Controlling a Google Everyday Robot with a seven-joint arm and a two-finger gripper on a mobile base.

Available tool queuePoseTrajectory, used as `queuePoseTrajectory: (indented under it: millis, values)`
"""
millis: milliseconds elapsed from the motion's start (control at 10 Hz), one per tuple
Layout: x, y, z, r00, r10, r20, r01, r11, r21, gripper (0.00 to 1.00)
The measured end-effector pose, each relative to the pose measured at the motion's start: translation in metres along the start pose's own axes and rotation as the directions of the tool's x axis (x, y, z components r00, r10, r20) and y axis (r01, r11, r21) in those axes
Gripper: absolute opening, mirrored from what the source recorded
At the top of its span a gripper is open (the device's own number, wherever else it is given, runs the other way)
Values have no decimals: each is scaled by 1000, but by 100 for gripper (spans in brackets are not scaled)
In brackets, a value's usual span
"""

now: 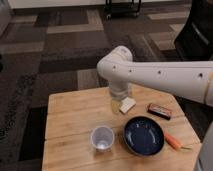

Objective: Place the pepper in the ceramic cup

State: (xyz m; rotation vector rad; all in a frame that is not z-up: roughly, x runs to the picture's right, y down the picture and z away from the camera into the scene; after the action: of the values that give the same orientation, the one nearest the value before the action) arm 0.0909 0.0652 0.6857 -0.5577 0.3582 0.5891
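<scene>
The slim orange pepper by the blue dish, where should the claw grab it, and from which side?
Grip the slim orange pepper across its middle, from above: it lies flat beside the dark blue round dish, near the wooden table's edge. The claw hangs over the table's far half.

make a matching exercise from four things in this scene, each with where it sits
Things:
1. pepper
2. ceramic cup
3. blue dish
4. gripper

Places:
A. between the cup and the pepper
B. by the right front edge of the table, right of the dish
C. well above the back middle of the table, beside a pale block
D. near the front of the table, left of the dish

Pairs: 1-B, 2-D, 3-A, 4-C
</scene>
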Motion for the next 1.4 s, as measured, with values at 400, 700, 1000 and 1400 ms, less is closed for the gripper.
queuePoseTrajectory:
  millis: [400, 700, 1000, 1400]
  values:
    - [32, -21, 10, 996, -54, 73, 58, 997, -51, 65]
    - [70, -30, 11, 993, -102, 66, 107, 991, -76, 65]
    - [72, -30, 11, 992, -109, 66, 114, 990, -79, 65]
    - [71, -29, 11, 992, -111, 66, 116, 990, -78, 65]
